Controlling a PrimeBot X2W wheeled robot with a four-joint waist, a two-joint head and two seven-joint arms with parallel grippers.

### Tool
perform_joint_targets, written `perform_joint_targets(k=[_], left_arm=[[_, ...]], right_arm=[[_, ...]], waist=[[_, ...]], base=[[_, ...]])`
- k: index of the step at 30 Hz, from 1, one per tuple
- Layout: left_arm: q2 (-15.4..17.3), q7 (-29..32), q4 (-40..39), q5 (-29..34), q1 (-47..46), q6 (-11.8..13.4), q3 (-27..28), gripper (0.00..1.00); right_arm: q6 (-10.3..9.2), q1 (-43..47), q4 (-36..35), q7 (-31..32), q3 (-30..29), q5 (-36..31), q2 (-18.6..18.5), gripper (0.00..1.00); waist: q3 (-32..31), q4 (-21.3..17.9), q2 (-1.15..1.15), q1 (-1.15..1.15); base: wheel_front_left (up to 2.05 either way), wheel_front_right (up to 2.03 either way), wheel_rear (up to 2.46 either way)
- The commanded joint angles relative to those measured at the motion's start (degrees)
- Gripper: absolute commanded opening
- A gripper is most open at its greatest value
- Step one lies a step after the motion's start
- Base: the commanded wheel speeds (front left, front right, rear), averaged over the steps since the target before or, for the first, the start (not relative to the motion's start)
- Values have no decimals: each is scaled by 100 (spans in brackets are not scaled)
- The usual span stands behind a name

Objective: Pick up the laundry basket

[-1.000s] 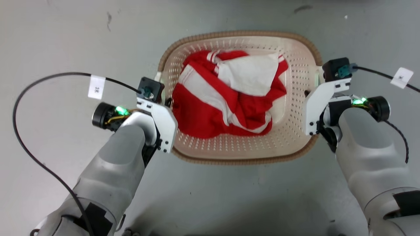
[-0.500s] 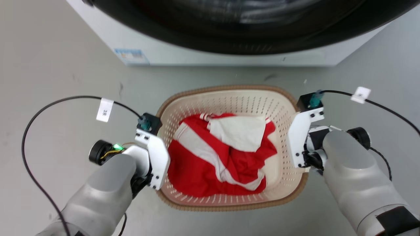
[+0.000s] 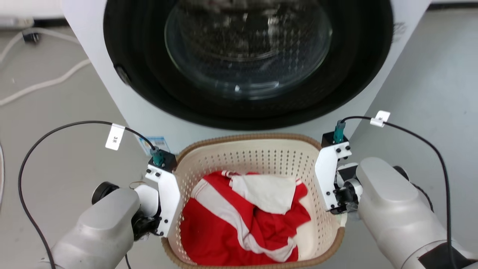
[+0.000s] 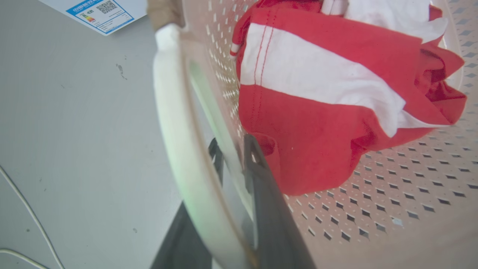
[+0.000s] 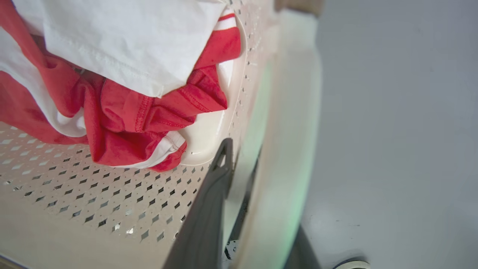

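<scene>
We have the cream perforated plastic laundry basket, brown woven-look rim, clamped from both sides. Left gripper: one dark finger inside the basket wall, one outside, closed on the white side handle. Right gripper: same straddle, closed on the opposite white handle. Crumpled red-and-white striped cloth lies inside the basket, just beside the left inner finger. White front-loading washing machine with round glass door stands right behind the basket's far rim, closing off that side. White cable lies on the grey floor, well left of the basket. In the head view we see white wrist brackets covering the fingers; the wrist views give us the grip. Left wrist view also catches a blue QR label beyond the basket's corner.
</scene>
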Motion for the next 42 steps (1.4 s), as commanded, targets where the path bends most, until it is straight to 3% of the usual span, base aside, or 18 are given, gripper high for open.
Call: perform_joint_targets(k=[1,6,20,42], left_arm=[[273,127,-1,-27,124,21,-131,0],[420,539,-210,-531,203,20,-292,0],[646,1456,-627,-1326,230,16,-512,0],[547,1444,-354,-1519,175,15,-597,0]], right_arm=[[2,74,-28,127,76,31,-167,0],[9,261,-146,472,143,537,-156,0],[8,185,-6,883,463,828,-160,0],[9,171,-6,926,792,1197,-155,0]], waist=[[-416,-122,0,1],[-730,-164,0,1],[-979,-187,0,1],[-1084,-122,0,1]], base=[[0,0,0],[0,0,0],[0,0,0],[0,0,0]])
